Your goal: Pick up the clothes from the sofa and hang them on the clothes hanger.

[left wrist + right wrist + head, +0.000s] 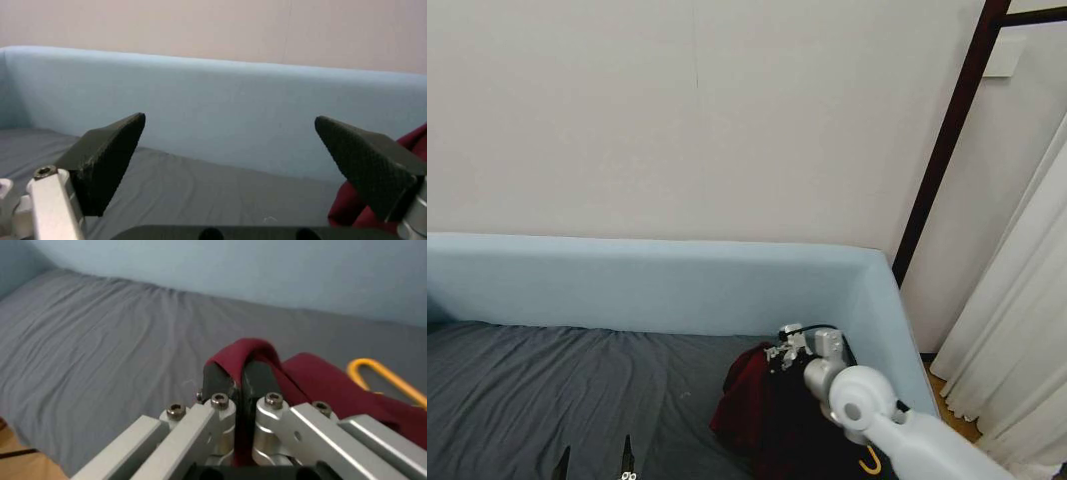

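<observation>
Far left, low over the grey seat (527, 390) of the pale-blue sofa (647, 285): left tool (595, 466), released, dark fingers (110, 155) spread wide and touching nothing, pointed toward the sofa's backrest. Right of centre, near the sofa's right-hand end: dark red clothes (745, 395), held up over the seat close to the side arm. Reaching in from the lower right on a pale grey arm: right tool (777, 357), clenched on the clothes. Pinches a raised fold of the red cloth between both fingers (217, 385), the fold arching up over the fingertips. Just beside that fold, lying against the red cloth: yellow hook (373, 371) of a hanger, the rest of it out of sight. Further right, beyond the sofa: dark upright pole (947, 140) slanting up along the pale wall, then white curtains (1017, 350) at the edge.
</observation>
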